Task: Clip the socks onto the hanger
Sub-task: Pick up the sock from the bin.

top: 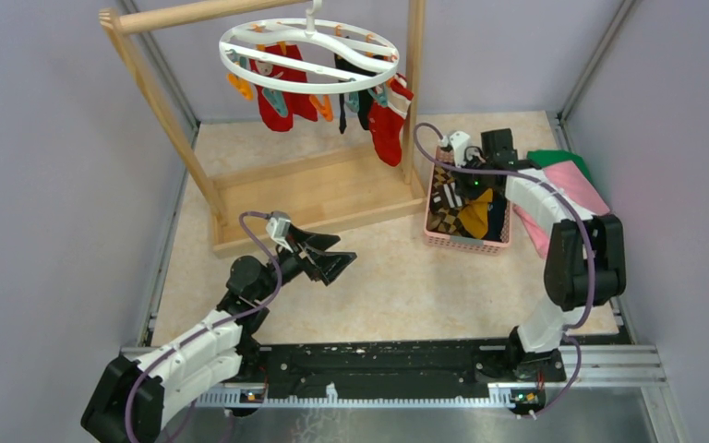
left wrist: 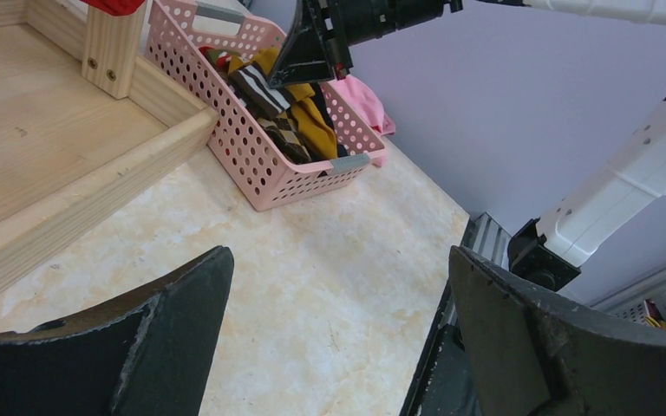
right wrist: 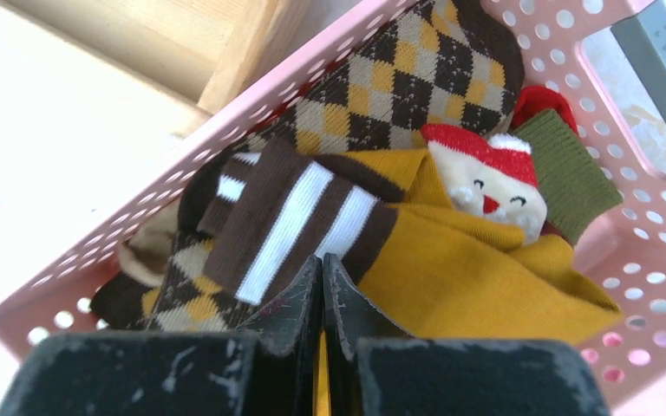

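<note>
From above, your right tool [top: 469, 196] sits in the pink perforated plastic basket [top: 435, 198] at the surface's [top: 378, 277] far right edge; the white round plastic hanger [top: 318, 88] hangs farther left. Left wrist: the left tool [left wrist: 338, 329] gapes, empty. Right wrist: closed tool empty, just above the mustard knitted sock [right wrist: 486, 277].

We've got a wooden rack [top: 314, 189] standing at the back of the pale marbled table [top: 406, 286], with a pink perforated basket [top: 431, 217] just beside its right post. Right of the basket we see a folded pink cloth [top: 580, 187], a green cloth [top: 554, 159] peeking out behind it.
</note>
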Robot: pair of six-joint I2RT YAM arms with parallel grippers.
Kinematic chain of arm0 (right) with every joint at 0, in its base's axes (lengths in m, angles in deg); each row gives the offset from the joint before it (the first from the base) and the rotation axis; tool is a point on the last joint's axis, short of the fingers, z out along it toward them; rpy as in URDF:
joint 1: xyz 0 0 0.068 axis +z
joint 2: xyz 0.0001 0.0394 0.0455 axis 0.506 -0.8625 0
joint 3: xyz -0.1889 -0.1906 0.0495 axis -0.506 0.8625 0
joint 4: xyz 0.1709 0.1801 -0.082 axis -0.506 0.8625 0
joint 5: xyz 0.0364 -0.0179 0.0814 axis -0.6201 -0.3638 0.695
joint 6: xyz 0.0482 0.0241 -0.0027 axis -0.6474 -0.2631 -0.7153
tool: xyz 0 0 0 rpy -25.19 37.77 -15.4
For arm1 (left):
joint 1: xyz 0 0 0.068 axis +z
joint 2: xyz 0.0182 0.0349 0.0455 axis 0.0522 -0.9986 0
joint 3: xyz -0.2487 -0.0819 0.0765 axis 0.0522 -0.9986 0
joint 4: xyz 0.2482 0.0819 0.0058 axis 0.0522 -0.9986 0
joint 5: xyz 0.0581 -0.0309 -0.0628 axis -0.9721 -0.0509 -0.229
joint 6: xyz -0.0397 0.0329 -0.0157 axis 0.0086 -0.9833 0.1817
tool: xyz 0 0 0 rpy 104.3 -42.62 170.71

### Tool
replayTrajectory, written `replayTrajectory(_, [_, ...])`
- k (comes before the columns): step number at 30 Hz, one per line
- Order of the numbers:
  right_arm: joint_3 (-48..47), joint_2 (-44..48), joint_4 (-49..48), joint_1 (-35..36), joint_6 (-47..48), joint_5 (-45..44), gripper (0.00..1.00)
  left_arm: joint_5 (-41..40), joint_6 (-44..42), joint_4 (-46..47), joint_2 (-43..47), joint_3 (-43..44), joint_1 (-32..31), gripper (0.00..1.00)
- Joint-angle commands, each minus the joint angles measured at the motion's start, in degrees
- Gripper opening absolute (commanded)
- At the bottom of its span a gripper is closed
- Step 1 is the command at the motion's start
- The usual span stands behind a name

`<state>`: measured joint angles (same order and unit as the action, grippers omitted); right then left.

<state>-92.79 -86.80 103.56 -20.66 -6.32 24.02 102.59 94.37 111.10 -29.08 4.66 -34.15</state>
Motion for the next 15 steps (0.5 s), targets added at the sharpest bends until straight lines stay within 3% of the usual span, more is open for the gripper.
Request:
replayTrajectory(1, [0.73, 9.02, -1.29, 0.46, -0.93, 2.47, 0.00, 0.63, 0.04, 4.19, 0.85, -0.45, 0.13, 1.00])
replayTrajectory(4, [1.45, 11.56, -0.87, 0.46, -0.25, 2.13, 0.00, 0.94, -0.03, 4.41, 0.57, -0.36, 0.15, 1.00])
replayTrajectory(7, [2.15, 11.98, -1.03, 0.30, 0.79, -0.39, 0.17, 1.06, 0.19, 4.58, 0.51, -0.44, 0.14, 1.00])
replayTrajectory(9, [2.61, 11.48, -1.33, 0.28, 1.18, -2.64, 0.38, 1.16, 0.36, 4.71, 0.57, -0.55, 0.13, 1.00])
replayTrajectory(11, [2.28, 10.26, -0.99, 0.28, 1.27, -5.05, 0.50, 1.30, 0.43, 4.69, 0.76, -0.75, 0.13, 1.00])
replayTrajectory(15, [1.98, 7.04, -1.30, 0.28, 1.64, -11.19, 0.56, 1.35, 0.75, 4.65, 1.40, -1.27, 0.14, 1.00])
